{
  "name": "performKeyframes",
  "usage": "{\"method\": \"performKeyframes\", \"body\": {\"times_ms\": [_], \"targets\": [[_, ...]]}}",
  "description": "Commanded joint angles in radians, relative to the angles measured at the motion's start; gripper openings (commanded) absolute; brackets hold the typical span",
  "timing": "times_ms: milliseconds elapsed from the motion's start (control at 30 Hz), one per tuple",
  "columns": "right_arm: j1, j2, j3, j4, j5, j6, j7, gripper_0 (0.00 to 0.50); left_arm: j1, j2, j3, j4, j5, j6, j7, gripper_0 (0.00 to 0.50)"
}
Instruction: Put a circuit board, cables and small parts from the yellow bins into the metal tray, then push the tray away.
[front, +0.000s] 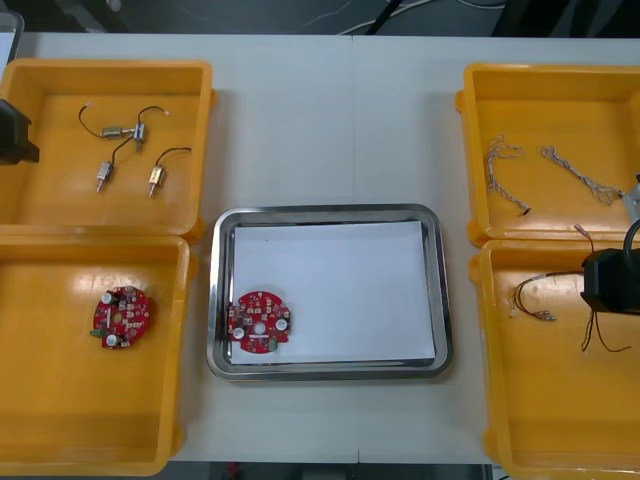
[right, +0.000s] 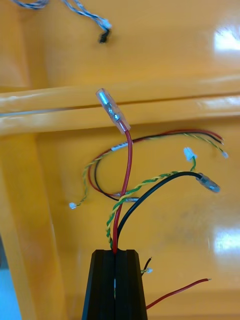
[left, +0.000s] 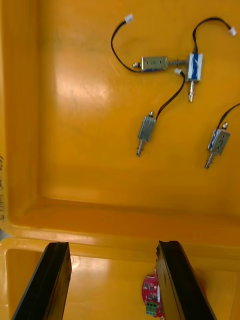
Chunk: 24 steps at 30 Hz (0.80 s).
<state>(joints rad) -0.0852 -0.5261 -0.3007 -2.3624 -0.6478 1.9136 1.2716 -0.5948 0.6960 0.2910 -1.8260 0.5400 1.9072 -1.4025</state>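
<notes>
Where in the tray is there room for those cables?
The metal tray's white floor is bare right of and beyond the circuit board in its near-left corner. The near right bin is mostly bare; the right gripper grips cables above a tangle. The left gripper hangs open over the far left bin's edge.

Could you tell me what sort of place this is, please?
Probably an electronics kitting bench: yellow bins of sorted cables, small metal parts and a circuit board flank a metal tray; right gripper grips cables, left gripper hovers over its bins.

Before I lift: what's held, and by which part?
Right gripper pinches the red, black and yellow-green cables near their middle. Left gripper open, holding nothing.
</notes>
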Motion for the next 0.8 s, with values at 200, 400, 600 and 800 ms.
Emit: {"method": "performKeyframes", "body": {"times_ms": [200, 400, 600, 800], "targets": [[-0.131, -0.066, -0.012, -0.034, -0.055, 0.006, 0.207, 0.000, -0.059, 0.054, 0.045, 0.014, -0.020, -0.093, -0.004, 0.500], [-0.179, -0.075, 0.031, -0.034, -0.064, 0.006, 0.301, 0.000, -0.059, 0.054, 0.043, 0.016, -0.017, -0.096, -0.012, 0.500], [-0.197, -0.101, 0.141, -0.035, -0.078, 0.006, 0.325, 0.000, -0.059, 0.054, 0.042, 0.016, -0.009, -0.096, -0.020, 0.500], [-0.226, -0.135, 0.264, -0.060, -0.087, 0.006, 0.338, 0.000, -0.059, 0.046, 0.031, 0.076, 0.011, -0.148, -0.041, 0.500]]}}
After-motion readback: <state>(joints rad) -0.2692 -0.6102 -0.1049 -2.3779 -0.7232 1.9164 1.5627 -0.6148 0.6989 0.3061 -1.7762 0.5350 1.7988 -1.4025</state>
